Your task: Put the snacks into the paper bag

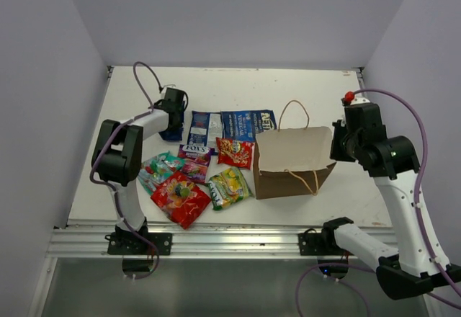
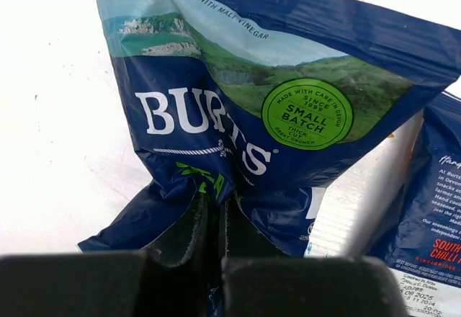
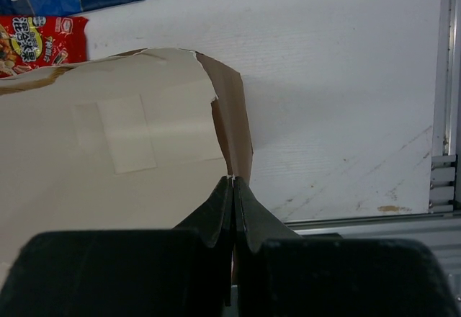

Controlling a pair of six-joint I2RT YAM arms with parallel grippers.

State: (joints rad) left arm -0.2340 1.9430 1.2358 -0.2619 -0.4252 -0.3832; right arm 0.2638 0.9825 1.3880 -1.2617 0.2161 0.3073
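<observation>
The paper bag stands open right of the desk's middle, my right hand closed on its right rim. The snacks lie left of it; my left hand pinches a blue chip packet farther back.

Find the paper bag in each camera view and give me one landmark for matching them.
Top view: the paper bag stands open, right of centre.
Left wrist: not in it; the left gripper pinches a blue chip bag.
Right wrist: fills the left half, pale inside showing, the right gripper pinching its rim.
Landmark: the red packet, left of the bag from above, top-left corner in the right wrist view.
</observation>
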